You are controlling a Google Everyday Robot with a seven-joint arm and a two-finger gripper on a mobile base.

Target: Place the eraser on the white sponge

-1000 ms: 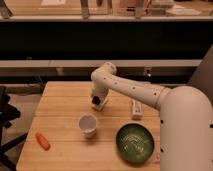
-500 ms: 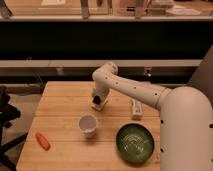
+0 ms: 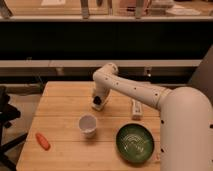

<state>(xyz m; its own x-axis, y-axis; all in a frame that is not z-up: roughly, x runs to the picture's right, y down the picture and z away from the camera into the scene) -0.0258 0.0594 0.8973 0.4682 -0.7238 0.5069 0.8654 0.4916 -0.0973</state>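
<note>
My gripper [image 3: 97, 104] is a little above the wooden table [image 3: 65, 100], just behind and to the right of the white cup [image 3: 87, 125]. A small dark bit shows at its tip. I cannot tell whether that is the eraser or part of the gripper. A pale patch right under the gripper may be the white sponge [image 3: 99, 106]. It blends with the white arm, so I cannot make out its outline. The arm [image 3: 130, 90] reaches in from the right.
A narrow white stick-like item [image 3: 136, 108] lies right of the gripper. A green bowl [image 3: 135, 143] sits at the front right. An orange carrot-like piece [image 3: 43, 141] lies at the front left. A dark chair [image 3: 6, 117] stands left of the table.
</note>
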